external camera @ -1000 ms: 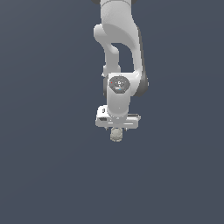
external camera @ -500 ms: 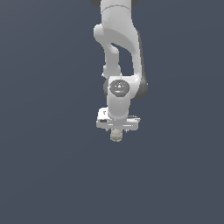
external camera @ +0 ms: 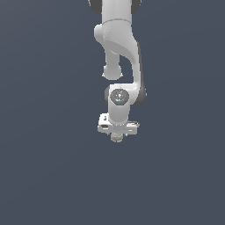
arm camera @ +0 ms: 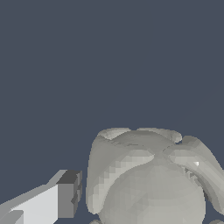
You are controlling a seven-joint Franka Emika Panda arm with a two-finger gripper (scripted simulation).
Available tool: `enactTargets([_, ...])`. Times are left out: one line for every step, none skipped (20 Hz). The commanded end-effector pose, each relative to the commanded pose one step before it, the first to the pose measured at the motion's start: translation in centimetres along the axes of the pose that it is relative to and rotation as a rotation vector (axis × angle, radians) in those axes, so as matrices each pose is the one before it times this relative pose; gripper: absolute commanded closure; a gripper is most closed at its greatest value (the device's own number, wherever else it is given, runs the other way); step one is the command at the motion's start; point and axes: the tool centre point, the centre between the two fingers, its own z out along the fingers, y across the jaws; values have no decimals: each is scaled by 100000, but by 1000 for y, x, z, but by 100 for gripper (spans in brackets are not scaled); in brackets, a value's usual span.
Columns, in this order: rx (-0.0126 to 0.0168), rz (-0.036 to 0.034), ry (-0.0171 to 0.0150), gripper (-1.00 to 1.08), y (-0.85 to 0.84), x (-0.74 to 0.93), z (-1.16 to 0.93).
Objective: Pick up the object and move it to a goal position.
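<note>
Pincer sits just below frame center in the exterior view, pointing down from the white arm. The pale lump is right at its tips, under the white bar. Wrist view: lump fills the lower right, one finger just beside it, gap visible. Can't tell whether it is gripped.

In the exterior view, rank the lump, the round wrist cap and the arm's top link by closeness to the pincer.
1. Lump, right at the pincer.
2. Round wrist cap, above it.
3. Top link, at the frame's top.
</note>
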Motion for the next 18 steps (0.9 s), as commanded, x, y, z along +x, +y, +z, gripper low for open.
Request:
enactTargets([19,11,169,108,-13,88,103])
enactTargets([0,0,0,108,0,0,0])
enactTargets([0,0,0,108,0,0,0])
enactTargets([0,0,0,108,0,0,0])
enactTargets([0,0,0,108,0,0,0])
enactTargets([0,0,0,108,0,0,0])
enactTargets([0,0,0,108,0,0,0])
enactTargets([0,0,0,108,0,0,0])
enactTargets([0,0,0,108,0,0,0])
enactTargets([0,0,0,108,0,0,0])
enactTargets([0,0,0,108,-16,-4,-56])
enactTargets([0,0,0,108,30,21,-10])
enactTargets([0,0,0,108,91,63,-30])
enactTargets([0,0,0,108,152,104,-50])
enactTargets([0,0,0,108,210,144,-69])
enactTargets([0,0,0,108,267,183,-88])
enactTargets([0,0,0,108,320,221,-106])
enactTargets([0,0,0,108,371,256,-123])
